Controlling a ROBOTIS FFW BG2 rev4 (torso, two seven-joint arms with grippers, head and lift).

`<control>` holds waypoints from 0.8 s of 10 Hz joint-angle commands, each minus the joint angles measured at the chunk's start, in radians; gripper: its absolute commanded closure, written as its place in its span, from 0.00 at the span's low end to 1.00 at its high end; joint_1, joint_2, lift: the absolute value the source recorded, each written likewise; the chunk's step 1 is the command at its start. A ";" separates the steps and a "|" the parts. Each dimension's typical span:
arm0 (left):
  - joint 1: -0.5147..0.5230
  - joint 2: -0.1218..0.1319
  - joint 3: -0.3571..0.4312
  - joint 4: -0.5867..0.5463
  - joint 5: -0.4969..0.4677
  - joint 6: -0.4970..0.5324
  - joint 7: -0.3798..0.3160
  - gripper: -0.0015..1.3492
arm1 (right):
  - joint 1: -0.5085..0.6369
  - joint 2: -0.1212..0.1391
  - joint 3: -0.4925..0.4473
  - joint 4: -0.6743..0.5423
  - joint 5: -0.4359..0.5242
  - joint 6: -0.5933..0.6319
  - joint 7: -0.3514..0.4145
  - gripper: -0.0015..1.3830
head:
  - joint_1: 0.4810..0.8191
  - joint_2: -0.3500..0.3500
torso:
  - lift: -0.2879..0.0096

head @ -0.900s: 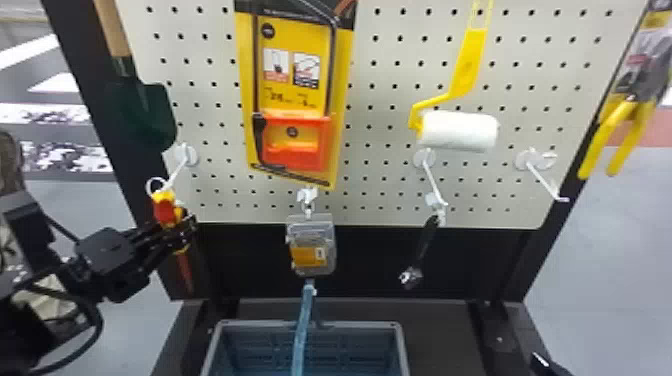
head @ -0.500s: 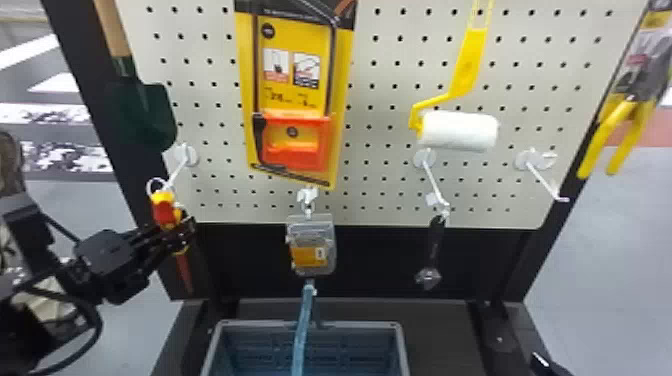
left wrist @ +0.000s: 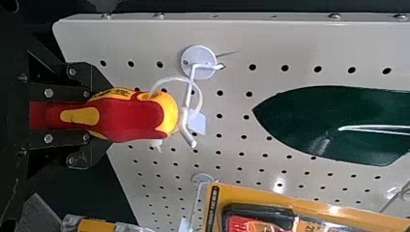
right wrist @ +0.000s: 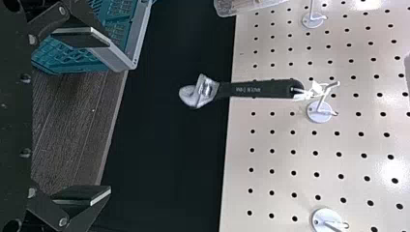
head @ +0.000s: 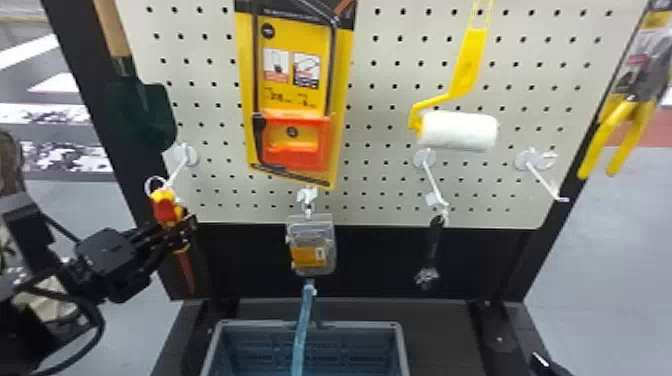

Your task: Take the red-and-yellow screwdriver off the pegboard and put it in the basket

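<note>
Wrench (head: 435,250) swung; L grip. (head: 186,229) pinching s'driver (head: 165,209), R grip. (head: 547,366) spread; blue strip (head: 303,325) overlaps bskt (head: 360,325).

The robot's left arm (head: 30,232) is black and made of blocky segments, with a grey band (head: 20,201) on one and a smooth black cable (head: 102,324) curving in a wide loop. The left gripper (head: 188,229) is also black, with small, round, silvery screws (left wrist: 48,93) on its links. The right gripper (head: 546,363) has black, wedge-shaped fingers (right wrist: 75,36) with pale, shiny edges, and round bolts (right wrist: 63,222) at the joints behind them.
</note>
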 commanded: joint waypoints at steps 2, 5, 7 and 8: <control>0.036 -0.015 0.003 -0.069 0.006 0.010 0.018 0.79 | 0.002 0.004 0.000 0.000 0.000 0.000 0.000 0.15 | 0.20 0.50 | 0.63; 0.068 -0.021 0.006 -0.103 0.006 0.018 0.032 0.79 | 0.002 0.004 0.000 0.000 0.000 0.000 0.000 0.15 | 0.20 0.50 | 0.63; 0.073 -0.024 0.008 -0.113 0.006 0.021 0.032 0.79 | 0.002 0.004 0.000 0.002 0.000 0.000 0.000 0.15 | 0.20 0.50 | 0.63; 0.075 -0.024 0.009 -0.123 0.006 0.025 0.032 0.79 | 0.002 0.004 0.000 0.002 0.000 0.000 0.000 0.15 | 0.20 0.50 | 0.63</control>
